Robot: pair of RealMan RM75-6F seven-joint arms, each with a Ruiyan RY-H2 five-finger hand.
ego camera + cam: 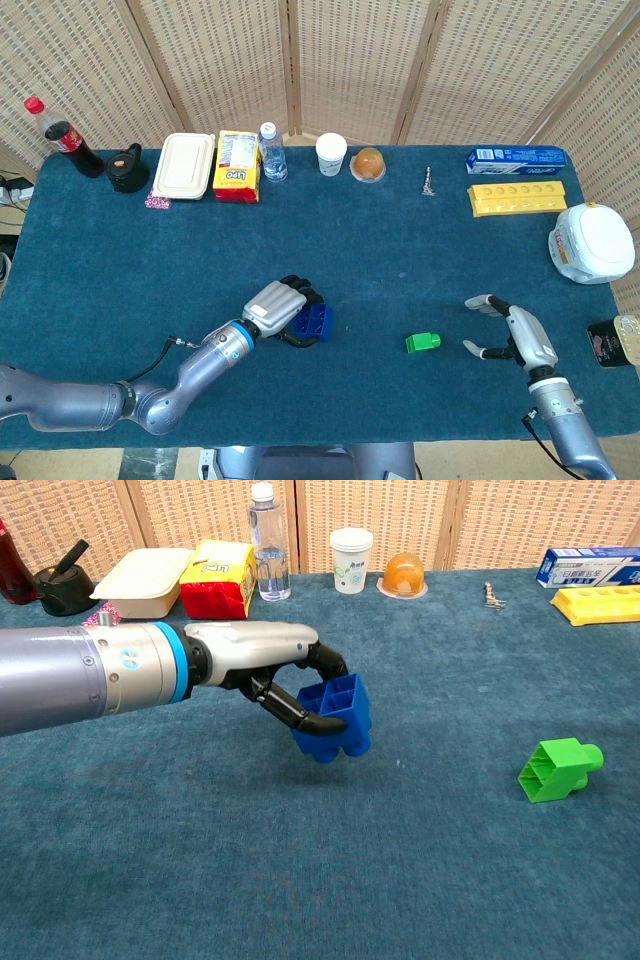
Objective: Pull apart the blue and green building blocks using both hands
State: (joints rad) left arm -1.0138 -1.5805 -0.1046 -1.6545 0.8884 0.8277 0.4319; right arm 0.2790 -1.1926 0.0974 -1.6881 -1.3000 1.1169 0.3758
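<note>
My left hand [281, 306] [275, 670] grips the blue block [317, 323] [334, 717] low over the blue cloth, near the table's middle front. The green block [423, 342] [558, 768] lies alone on the cloth to the right, well apart from the blue one. My right hand [522, 336] hovers to the right of the green block with its fingers spread and nothing in it; the chest view does not show this hand.
Along the back edge stand a cola bottle [60, 137], a lunch box [185, 165], a yellow-red packet [236, 166], a water bottle [271, 152], a paper cup [331, 154] and an orange item [368, 163]. A yellow tray [517, 196] and white container [591, 243] sit at right.
</note>
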